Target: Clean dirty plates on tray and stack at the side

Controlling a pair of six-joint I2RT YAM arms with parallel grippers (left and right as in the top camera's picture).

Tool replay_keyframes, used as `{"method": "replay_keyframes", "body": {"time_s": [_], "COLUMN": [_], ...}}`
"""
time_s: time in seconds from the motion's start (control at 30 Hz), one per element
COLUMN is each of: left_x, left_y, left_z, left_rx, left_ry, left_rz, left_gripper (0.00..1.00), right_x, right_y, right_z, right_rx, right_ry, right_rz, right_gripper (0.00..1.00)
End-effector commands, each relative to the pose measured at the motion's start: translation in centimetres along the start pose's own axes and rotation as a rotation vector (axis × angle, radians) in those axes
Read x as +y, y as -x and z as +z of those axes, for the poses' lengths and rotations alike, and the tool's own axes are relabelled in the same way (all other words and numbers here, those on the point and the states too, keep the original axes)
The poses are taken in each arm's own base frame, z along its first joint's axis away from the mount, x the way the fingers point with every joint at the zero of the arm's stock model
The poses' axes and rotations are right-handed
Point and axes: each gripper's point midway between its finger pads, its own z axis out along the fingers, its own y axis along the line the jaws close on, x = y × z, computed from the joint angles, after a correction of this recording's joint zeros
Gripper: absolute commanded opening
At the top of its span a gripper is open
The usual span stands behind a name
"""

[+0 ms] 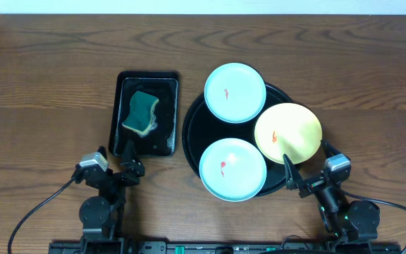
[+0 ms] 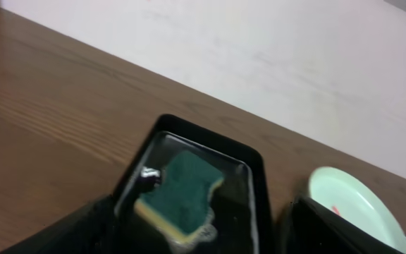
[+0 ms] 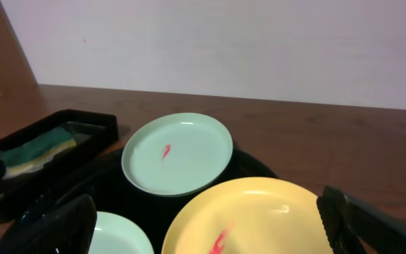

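Note:
The round black tray [image 1: 191, 131] holds three plates, each with a small red smear. One mint plate [image 1: 235, 92] sits at the back, another mint plate [image 1: 233, 169] at the front, and a yellow plate [image 1: 288, 132] at the right. My right gripper [image 1: 307, 159] stands open just in front of the yellow plate [image 3: 259, 212], holding nothing; its wrist view also shows the back mint plate [image 3: 178, 152]. My left gripper [image 1: 122, 156] is open and empty at the near end of the sponge tray [image 1: 122, 106], facing the green sponge [image 2: 178, 194].
A rectangular black sponge tray [image 2: 259, 183] left of the round tray carries the wet green-and-yellow sponge [image 1: 141, 113]. Brown wooden table [image 1: 41, 92] stretches to the left and to the right of the trays. A pale wall runs behind the table.

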Motion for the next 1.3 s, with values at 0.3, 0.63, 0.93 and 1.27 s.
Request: {"method": "replay_keyframes", "body": {"time_s": [0.3,0.63,0.93,1.27], "left_x": [-4.5,-6.7,-7.8,-6.3], "left_y": [3.8,8.8,10.3,4.2], "left_z": [-1.3,-1.7,0.4,-0.2], "left_rx": [-0.052,0.066,0.394,0.760], "left_ry": [-0.196,-0.144,-0.023,0.080], "left_rz": [-0.016,-0.023,-0.050,-0.101], "left_gripper": [0.82,0.82,0.82,0.82], "right_x": [3.1,3.8,2.2,3.3], "right_y": [2.8,9.3,12.6,10.8], "right_z": [-0.7,-2.4,-0.4,3.5], "right_rx": [-0.056,-0.030,0.324,0.597], "right_ry": [0.164,0.137,0.072,0.192], "right_rz": [-0.036,-0.189,-0.005,0.269], "right_gripper": [0.99,0.99,0.99,0.99]}}
